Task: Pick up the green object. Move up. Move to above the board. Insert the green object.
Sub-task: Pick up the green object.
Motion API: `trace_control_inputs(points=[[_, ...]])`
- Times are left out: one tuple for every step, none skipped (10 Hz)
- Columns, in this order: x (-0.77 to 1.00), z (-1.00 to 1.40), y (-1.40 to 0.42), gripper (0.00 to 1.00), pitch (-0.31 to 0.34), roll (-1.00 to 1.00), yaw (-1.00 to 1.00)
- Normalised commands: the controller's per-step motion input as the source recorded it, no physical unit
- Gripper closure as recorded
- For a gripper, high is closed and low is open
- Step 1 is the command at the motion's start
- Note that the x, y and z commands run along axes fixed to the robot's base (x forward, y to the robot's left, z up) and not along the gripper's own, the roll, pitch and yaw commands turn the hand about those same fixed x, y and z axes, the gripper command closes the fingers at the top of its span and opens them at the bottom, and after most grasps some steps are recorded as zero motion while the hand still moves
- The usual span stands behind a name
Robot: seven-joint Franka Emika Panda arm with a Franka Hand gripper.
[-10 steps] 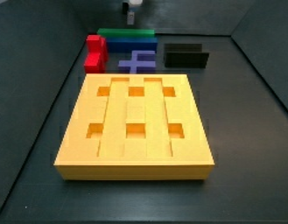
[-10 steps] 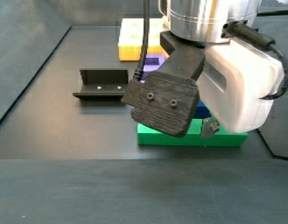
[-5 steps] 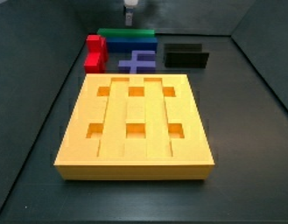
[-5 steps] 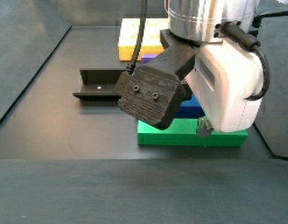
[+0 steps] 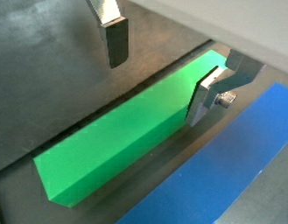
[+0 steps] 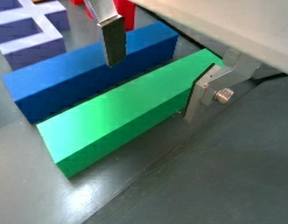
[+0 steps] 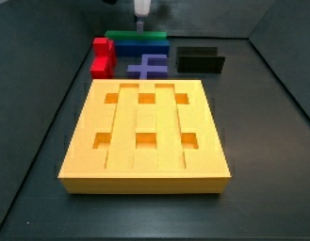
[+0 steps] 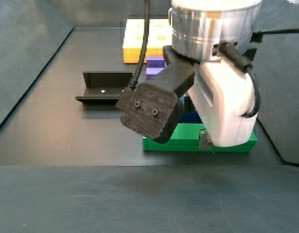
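Both fingers (image 5: 115, 39) of the gripper (image 5: 160, 74) stand wide apart, one on each long side of the green object (image 5: 122, 140), and they hold nothing. In both wrist views one finger is close to the side of the green bar (image 6: 116, 115) near its end, while the second finger (image 6: 112, 39) is on the opposite side, clearly apart from it. The green bar lies flat on the dark floor, and a blue block (image 6: 81, 68) lies just beside it along its length.

In a side view the arm covers most of the green bar (image 8: 224, 146), which lies at the far end from the board (image 8: 138, 38). In a side view the board (image 7: 144, 132) is in the middle of the floor, with a red block (image 7: 102, 55), a purple cross piece (image 7: 148, 66) and the fixture (image 7: 200, 59) beyond it.
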Motion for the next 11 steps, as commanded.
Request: trace_control_inputs(points=[[-0.12,-0.21,0.0,0.0,0.021,-0.05,-0.26],[-0.14,-0.21,0.0,0.0,0.0,-0.04,-0.26],[-0.16,-0.16,0.0,0.0,0.0,-0.04,-0.21],[-0.21,-0.13,0.03,0.0,0.0,-0.03,-0.18],[-0.01,-0.1,0.0,0.0,0.0,-0.02,-0.13],[0.02,-0.16,0.01,0.0,0.0,0.0,-0.02],[0.03,-0.14,0.0,0.0,0.0,0.0,-0.01],[0.0,0.0,0.0,0.0,0.0,0.0,0.0],[0.0,0.0,0.0,1.0,0.0,0.0,0.0],[0.0,0.0,0.0,1.0,0.0,0.0,0.0],[0.0,0.0,0.0,1.0,0.0,0.0,0.0]])
